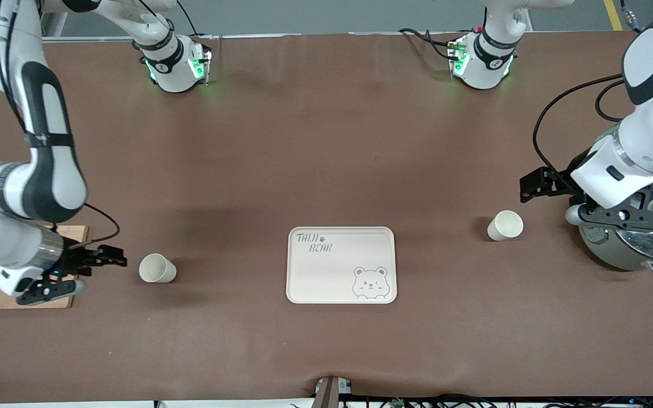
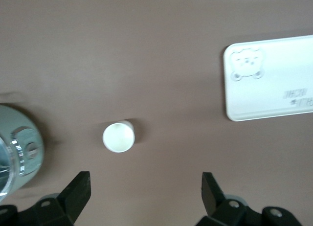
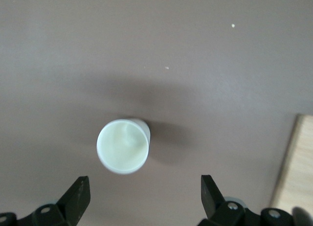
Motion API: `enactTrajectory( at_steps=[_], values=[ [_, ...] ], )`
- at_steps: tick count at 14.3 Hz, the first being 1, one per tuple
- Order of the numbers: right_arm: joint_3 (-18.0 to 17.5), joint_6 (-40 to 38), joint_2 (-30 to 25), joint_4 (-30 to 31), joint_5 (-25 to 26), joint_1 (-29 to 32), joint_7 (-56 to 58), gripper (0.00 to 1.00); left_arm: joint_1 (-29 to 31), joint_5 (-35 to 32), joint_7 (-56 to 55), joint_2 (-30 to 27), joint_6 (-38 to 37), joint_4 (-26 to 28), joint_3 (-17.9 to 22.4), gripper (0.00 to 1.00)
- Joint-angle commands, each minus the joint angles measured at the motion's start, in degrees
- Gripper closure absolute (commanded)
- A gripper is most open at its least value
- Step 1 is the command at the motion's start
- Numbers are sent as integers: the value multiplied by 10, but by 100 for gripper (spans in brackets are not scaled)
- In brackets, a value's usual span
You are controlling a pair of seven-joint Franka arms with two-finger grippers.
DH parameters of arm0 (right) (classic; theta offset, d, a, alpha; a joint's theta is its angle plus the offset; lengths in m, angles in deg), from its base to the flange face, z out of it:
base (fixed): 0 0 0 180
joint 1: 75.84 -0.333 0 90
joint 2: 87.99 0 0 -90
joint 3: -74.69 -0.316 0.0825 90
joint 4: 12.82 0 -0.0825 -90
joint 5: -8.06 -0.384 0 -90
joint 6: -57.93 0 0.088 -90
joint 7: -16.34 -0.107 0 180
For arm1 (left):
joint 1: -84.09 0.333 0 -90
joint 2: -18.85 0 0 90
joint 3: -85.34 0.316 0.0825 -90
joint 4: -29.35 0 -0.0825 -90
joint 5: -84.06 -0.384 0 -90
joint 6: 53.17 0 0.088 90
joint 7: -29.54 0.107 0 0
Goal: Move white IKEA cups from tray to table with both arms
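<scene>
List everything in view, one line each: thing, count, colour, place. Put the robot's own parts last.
white IKEA cups: 2, cream-white, upright on the table; one toward the right arm's end, one toward the left arm's end, the tray between them.
tray: 1, cream with a bear print, mid-table, bare.
pot: 1, grey-green with a glass lid, at the left arm's end.
wooden board: 1, light wood with lemon-slice pieces, at the right arm's end.
table: 1, brown covering.
left gripper: 1, black, open, beside its nearer cup, next to the pot.
right gripper: 1, black, open, beside its nearer cup, at the board's edge.
</scene>
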Motion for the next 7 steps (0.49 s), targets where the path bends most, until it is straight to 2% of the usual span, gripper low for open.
enactTrajectory(
  at_steps=[1,3,7],
  values=[
    [6,-92,-74,-14,35,-1,-29,0,-13,-58,11,-6,-29,-1,-4,0],
    [3,-162,-127,-14,77,-4,-90,0,-13,-68,10,-6,-36,-1,-9,0],
    [2,-222,-221,22,126,-12,-128,0,-12,-65,4,-6,-37,-1,-9,0]
  ],
)
